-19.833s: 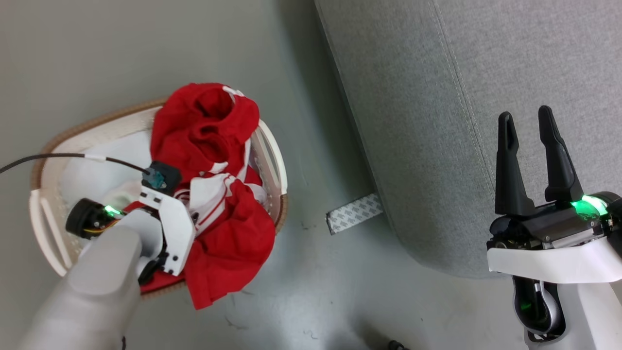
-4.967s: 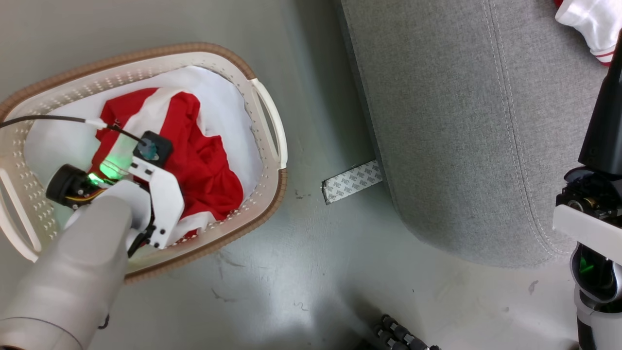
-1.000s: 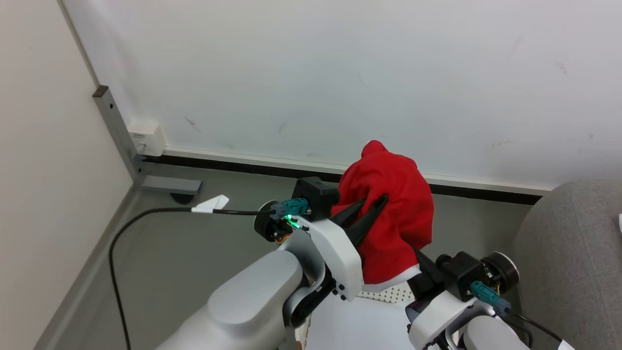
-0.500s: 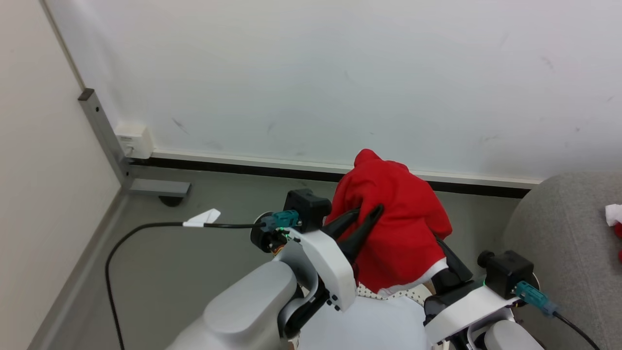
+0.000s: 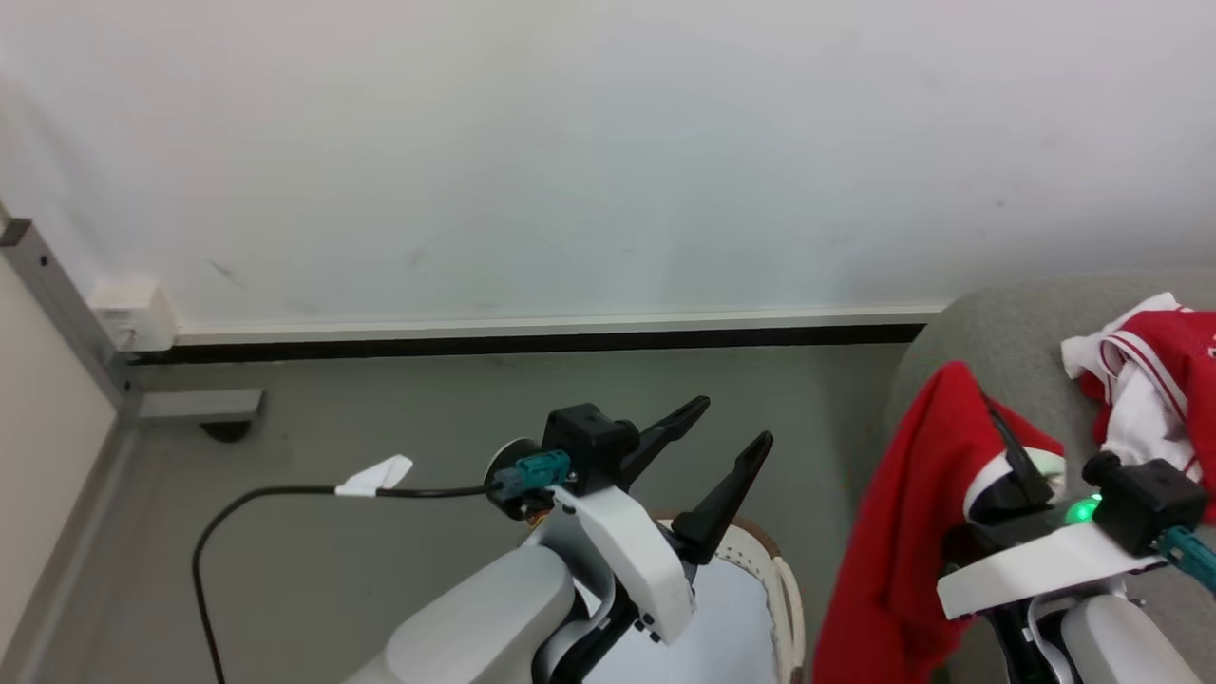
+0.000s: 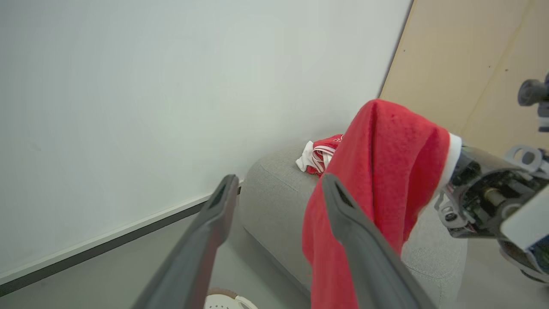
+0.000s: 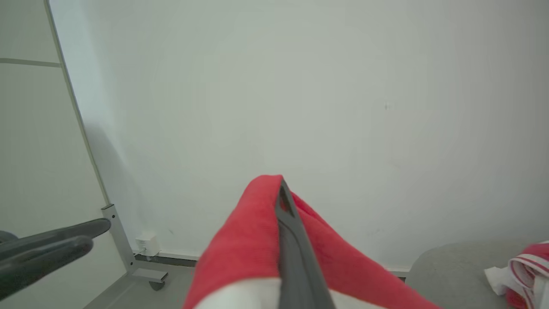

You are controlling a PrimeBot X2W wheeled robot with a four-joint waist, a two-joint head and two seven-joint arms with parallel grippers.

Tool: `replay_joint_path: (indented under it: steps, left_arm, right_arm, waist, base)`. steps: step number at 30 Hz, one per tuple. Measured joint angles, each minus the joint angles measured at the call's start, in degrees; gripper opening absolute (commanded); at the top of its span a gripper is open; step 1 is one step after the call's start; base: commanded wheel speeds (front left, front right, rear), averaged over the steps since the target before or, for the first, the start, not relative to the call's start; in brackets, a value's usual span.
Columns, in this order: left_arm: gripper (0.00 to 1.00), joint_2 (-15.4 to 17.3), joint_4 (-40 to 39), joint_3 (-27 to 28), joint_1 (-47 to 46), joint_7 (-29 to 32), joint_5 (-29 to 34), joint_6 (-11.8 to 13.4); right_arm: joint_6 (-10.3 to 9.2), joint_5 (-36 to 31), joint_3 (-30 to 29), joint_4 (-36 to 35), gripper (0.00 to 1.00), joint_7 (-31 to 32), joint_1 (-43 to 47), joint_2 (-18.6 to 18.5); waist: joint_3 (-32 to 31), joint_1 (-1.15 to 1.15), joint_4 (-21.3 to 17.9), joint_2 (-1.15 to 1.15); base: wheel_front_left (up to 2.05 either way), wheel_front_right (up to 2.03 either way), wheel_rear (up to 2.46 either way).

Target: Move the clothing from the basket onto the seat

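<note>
My right gripper (image 5: 1005,439) is shut on a red garment with white trim (image 5: 902,532), which drapes over its fingers and hangs down beside the grey sofa (image 5: 997,332). The right wrist view has one dark finger (image 7: 291,240) against this cloth (image 7: 240,253); the cloth covers the other. A second red-and-white garment (image 5: 1149,380) lies crumpled on the sofa top. My left gripper (image 5: 733,422) stands open and empty above the cream basket (image 5: 765,556), well left of the held garment (image 6: 377,171). White cloth lines the basket's inside.
A white wall with a dark baseboard (image 5: 532,342) runs behind. A grey metal post and foot (image 5: 190,407) stand at the left corner beside a white socket box (image 5: 128,309). A black cable (image 5: 275,494) trails from my left wrist over the grey floor.
My left gripper has let go of the red garment and opened. The right gripper has carried the garment rightward to the sofa's edge. The camera has turned right.
</note>
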Motion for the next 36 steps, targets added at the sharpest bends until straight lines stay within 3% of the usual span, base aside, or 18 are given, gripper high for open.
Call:
replay_joint_path:
  steps: [9,21,36]
  left_arm:
    - [1.00,1.3,-3.6,0.6,2.6,-1.5,2.3,-0.4]
    - [1.00,1.7,-5.1,1.5,4.3,-1.9,5.3,-1.4]
    - [1.00,1.5,-6.1,3.1,5.6,-1.9,8.3,-2.2]
  right_arm:
    - [-0.01,-0.1,-4.5,-3.3,0.00,0.0,4.8,-3.3]
    - [0.00,-0.3,-6.1,-7.0,0.00,0.5,9.0,-3.1]
    - [-0.01,-2.2,-5.9,-9.3,0.00,0.6,8.5,-3.4]
  waist:
    - [0.8,0.00,-7.5,0.00]
    - [2.4,0.00,-16.8,0.00]
    - [3.7,0.00,-20.1,0.00]
  base:
    - [0.00,0.00,0.00]
    - [0.00,0.00,0.00]
    - [0.00,0.00,0.00]
